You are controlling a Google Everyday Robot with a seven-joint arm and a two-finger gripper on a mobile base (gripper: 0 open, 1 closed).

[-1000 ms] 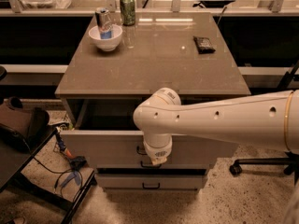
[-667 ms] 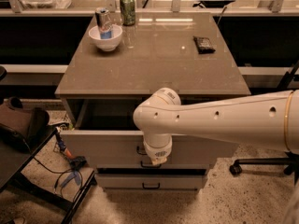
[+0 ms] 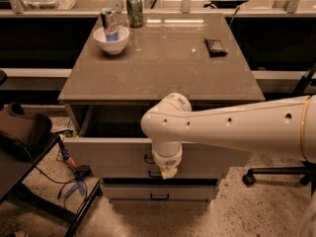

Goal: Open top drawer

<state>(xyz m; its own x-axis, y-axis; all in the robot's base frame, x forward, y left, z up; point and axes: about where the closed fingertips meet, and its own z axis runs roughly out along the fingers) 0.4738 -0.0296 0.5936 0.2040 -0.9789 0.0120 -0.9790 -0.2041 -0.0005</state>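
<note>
Top drawer point(image 3: 113, 157) is sitting pulled partway out under the grey cabinet top point(image 3: 163, 73), dark interior showing behind its front. Gripper point(image 3: 167, 172) is hanging low against the drawer front at centre, just beside the black handle point(image 3: 148, 158); the white wrist is covering it, so its grip cannot be told. White bowl point(image 3: 111, 39), green can point(image 3: 134, 10) and dark packet point(image 3: 216, 47) are resting on top.
</note>
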